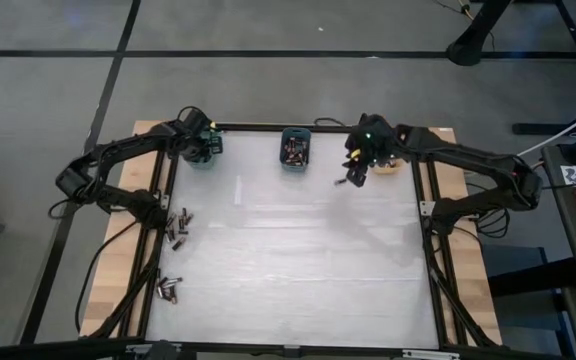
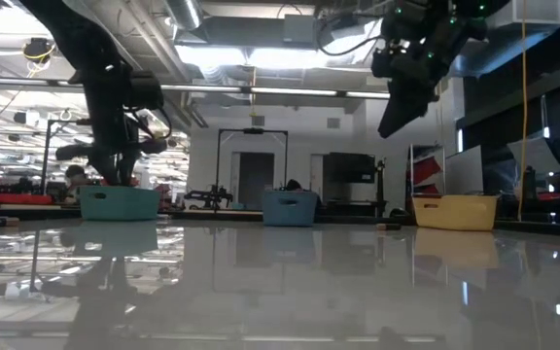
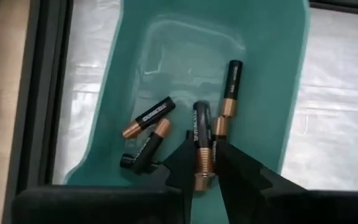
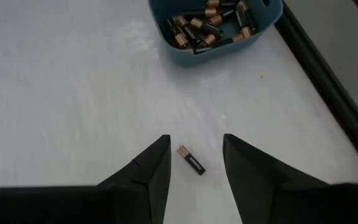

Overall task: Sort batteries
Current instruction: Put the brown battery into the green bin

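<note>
My left gripper [image 3: 202, 163] hangs over the teal bin [image 3: 272, 74] at the table's far left [image 1: 203, 150], shut on a battery [image 3: 202, 140]. At least four more batteries [image 3: 148, 118] lie on that bin's floor. My right gripper [image 4: 194, 142] stands open above the table [image 1: 353, 176], between the blue bin [image 1: 295, 148] and the yellow bin [image 2: 455, 211]. One small battery [image 4: 192, 160] lies on the table below its fingers. The blue bin [image 4: 216, 28] holds several batteries. My left gripper has the battery's coppery end [image 3: 203, 169] pinched between its two fingertips. The fingers come from above, slanting down into the teal bin. The battery's dark end points away from the fingers toward the bin's floor; whether it touches the batteries below, I cannot tell.
Several loose batteries lie along the table's left edge [image 1: 178, 225] and nearer the front left [image 1: 168, 290]. The three bins stand in a row along the far edge. A black frame [image 1: 423, 215] borders the white table top.
</note>
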### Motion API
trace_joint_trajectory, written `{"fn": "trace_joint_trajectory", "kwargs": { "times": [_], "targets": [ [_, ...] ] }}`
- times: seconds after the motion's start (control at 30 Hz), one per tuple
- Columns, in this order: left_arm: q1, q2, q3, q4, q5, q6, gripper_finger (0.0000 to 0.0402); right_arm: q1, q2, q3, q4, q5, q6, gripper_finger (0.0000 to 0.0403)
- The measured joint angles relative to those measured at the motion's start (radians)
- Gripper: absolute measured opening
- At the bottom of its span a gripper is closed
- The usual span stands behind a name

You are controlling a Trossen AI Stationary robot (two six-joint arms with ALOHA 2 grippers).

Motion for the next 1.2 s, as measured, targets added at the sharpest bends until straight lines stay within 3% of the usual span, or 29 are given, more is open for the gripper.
{"fn": "trace_joint_trajectory", "kwargs": {
  "times": [0.17,0.33,0.47,0.6,0.77,0.93,1.1,1.2],
  "targets": [
    [0.022,0.000,0.000,0.001,0.009,0.016,0.0112,-0.029,0.000,0.000,0.013,-0.028,0.005,0.0146],
    [0.060,-0.010,0.000,-0.007,0.117,0.044,0.0169,-0.029,0.000,0.000,0.089,-0.016,0.080,0.0146],
    [0.038,-0.069,0.000,0.034,0.146,0.061,0.0191,-0.029,0.001,0.000,0.148,-0.015,0.157,0.0146],
    [-0.040,-0.171,0.000,0.157,0.149,0.090,0.0195,-0.028,0.001,0.000,0.152,-0.006,0.222,0.0146],
    [-0.205,-0.222,0.001,0.462,0.214,0.213,0.0196,-0.026,0.001,0.000,0.107,0.042,0.266,0.0146],
    [-0.373,-0.129,0.011,0.711,0.234,0.317,0.0196,-0.027,0.001,0.000,0.101,0.100,0.284,0.0146],
    [-0.483,0.084,0.131,0.690,0.235,0.580,0.0196,-0.027,0.001,0.000,0.147,0.118,0.298,0.0146],
    [-0.511,0.229,0.245,0.691,0.237,0.652,0.0196,-0.027,0.001,0.000,0.161,0.117,0.301,0.0146]
  ]
}}
